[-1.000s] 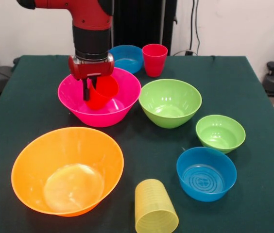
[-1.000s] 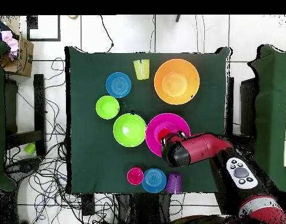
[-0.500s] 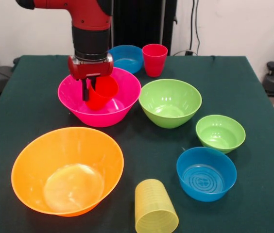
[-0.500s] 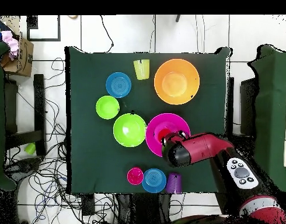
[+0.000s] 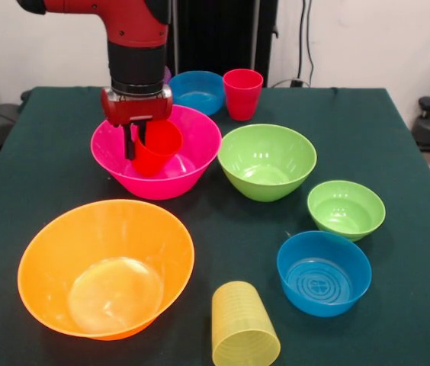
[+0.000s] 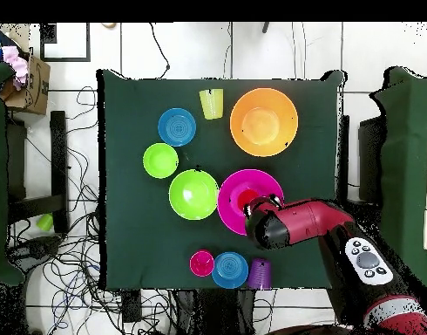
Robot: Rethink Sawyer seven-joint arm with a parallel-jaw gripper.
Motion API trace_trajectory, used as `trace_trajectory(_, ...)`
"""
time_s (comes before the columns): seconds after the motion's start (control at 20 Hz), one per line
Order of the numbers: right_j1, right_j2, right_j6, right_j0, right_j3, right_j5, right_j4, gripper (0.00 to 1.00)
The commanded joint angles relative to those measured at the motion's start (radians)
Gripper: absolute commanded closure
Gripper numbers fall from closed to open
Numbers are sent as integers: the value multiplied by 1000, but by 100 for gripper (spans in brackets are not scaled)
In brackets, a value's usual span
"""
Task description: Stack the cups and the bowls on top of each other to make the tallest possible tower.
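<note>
My gripper [image 5: 135, 142] is shut on the rim of the bright red cup [image 5: 158, 146], one finger outside the wall and one inside. The cup is upright inside the hot pink bowl [image 5: 196, 156], near its middle. In the overhead view the arm hides the gripper, and the red cup [image 6: 245, 200] shows inside the pink bowl [image 6: 252, 181]. The medium lime green bowl [image 5: 267, 162] stands alone on the table to the right of the pink bowl.
The orange bowl [image 5: 107, 267], yellow cup [image 5: 243, 326] lying on its side, and a blue bowl [image 5: 324, 272] are along the near edge. The small green bowl [image 5: 346, 209] is on the right. Another blue bowl [image 5: 197, 91] and the pinkish-red cup [image 5: 242, 94] stand behind. The purple cup [image 6: 260, 273] is beside the arm.
The gripper and the red cup have shifted slightly to the left in the front view, still inside the pink bowl. Nothing else has moved.
</note>
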Motion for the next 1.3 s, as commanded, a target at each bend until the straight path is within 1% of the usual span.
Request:
trace_trajectory(0.05,12,80,-5,36,-6,-24,-6,100)
trace_trajectory(0.25,5,89,7,40,4,-26,10,100)
trace_trajectory(0.6,14,88,30,43,1,-57,10,100)
trace_trajectory(0.8,13,85,34,46,0,-60,8,100)
trace_trajectory(0.95,15,93,24,35,5,-52,13,100)
trace_trajectory(1.0,16,97,19,31,6,-50,12,0)
trace_trajectory(1.3,17,99,13,27,3,-53,5,0)
